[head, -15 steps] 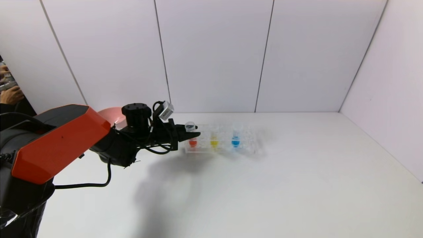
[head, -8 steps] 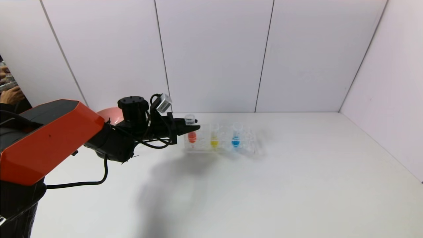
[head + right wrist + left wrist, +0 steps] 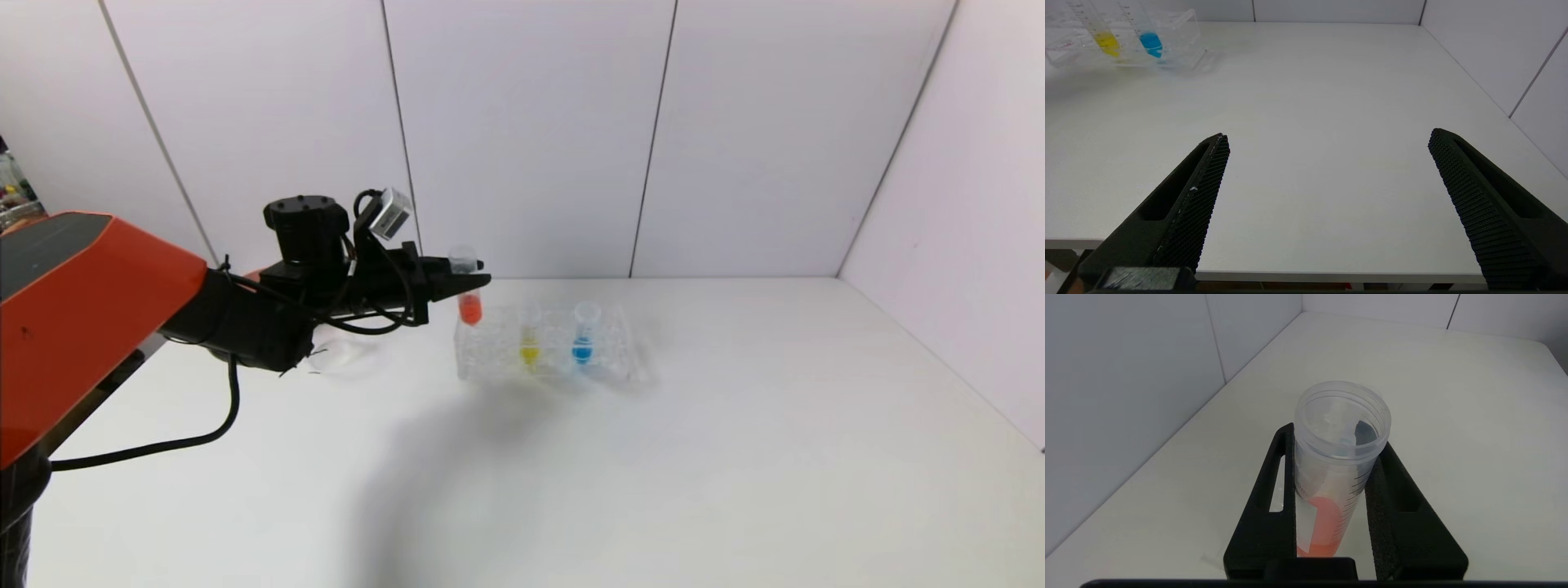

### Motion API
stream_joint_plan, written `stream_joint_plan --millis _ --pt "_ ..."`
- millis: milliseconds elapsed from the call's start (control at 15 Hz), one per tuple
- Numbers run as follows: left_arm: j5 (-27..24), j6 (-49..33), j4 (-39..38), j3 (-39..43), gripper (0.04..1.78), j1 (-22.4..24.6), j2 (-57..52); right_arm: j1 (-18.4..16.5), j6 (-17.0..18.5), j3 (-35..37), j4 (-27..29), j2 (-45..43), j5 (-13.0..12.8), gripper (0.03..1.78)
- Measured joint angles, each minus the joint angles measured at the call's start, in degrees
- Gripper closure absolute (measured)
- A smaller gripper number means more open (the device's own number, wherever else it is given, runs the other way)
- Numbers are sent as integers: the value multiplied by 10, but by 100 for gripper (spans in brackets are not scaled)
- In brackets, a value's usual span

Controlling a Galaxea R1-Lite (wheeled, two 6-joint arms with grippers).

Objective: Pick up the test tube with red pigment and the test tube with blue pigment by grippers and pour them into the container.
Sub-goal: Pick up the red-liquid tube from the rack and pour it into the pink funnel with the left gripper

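Mostly hidden behind the black-and-orange left arm, at the left-centre of the head view, a clear glass container (image 3: pixel 347 353) shows only as a faint pale edge on the white table (image 3: pixel 653 457); its shape cannot be made out. A sliver of pink peeks out beside the arm at middle left, too little to identify.

Right of that, the transparent plastic tube rack (image 3: pixel 545 347) sits in the middle of the frame, its walls hard to trace against the table. It holds a tube with yellow liquid (image 3: pixel 530 336) and, to its right, the slim clear test tube with blue pigment (image 3: pixel 583 335), both upright.

The black two-fingered left gripper (image 3: pixel 467 283) reaches in from the left, just above the rack's left end. Its fingers (image 3: pixel 1274 506) are closed snugly on the slim clear test tube with red pigment (image 3: pixel 467 287), one pad on each side below the rim; the tube stands upright, lifted clear of the rack top. In the left wrist view the open mouth of this tube (image 3: pixel 1342 416) faces the camera, with red-orange liquid pooled low down. Printed graduation lines run along its wall, and the numerals beside them are too small to read.

The black right gripper (image 3: pixel 1327 204) appears only in its own wrist view, cut off at the lower edge, with fingers spread wide, holding nothing, over the table's near edge.
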State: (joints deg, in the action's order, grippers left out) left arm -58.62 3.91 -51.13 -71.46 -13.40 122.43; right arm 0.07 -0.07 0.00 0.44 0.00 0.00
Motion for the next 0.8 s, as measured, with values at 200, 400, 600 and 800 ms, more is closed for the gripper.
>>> stream_joint_plan --millis 200,400,600,800 --pt "24 0 37 -2 132 3 -39 0 0 0 0 0 0 4" --pt "105 0 92 -2 132 4 -81 0 0 0 0 0 0 4" --pt "224 0 129 4 132 4 -118 0 0 0 0 0 0 4" --pt "357 -1 147 18 132 0 -146 0 0 0 0 0 0 4"
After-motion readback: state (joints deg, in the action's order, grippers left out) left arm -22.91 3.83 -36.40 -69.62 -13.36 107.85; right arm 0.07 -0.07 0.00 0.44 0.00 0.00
